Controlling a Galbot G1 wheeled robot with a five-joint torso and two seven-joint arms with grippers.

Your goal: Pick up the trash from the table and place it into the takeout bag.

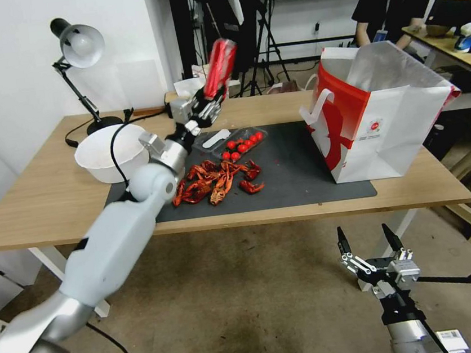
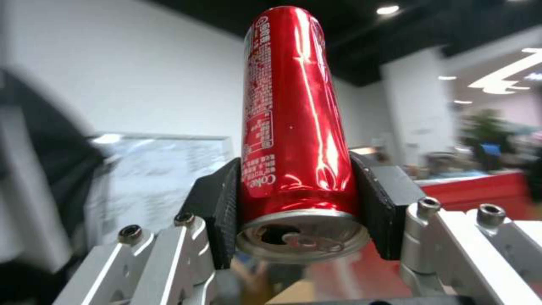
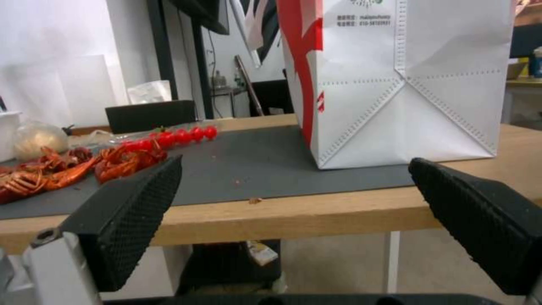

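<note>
Black, cross-hatched rubber pads (image 3: 135, 212) of the right gripper (image 1: 369, 243) stand spread wide, low at the frame's lower right, before the light-wood table (image 1: 40, 207). Upper centre, the left gripper (image 1: 210, 97) clamps a slim, glossy red can (image 1: 219, 66) near its opened end, tilted above the grey mat (image 1: 291, 170). At right, the white-and-red paper bag (image 1: 377, 126) stands open, silvery inside.

Takeout bag (image 1: 379, 120) right of crayfish shells (image 1: 216, 181)
</note>
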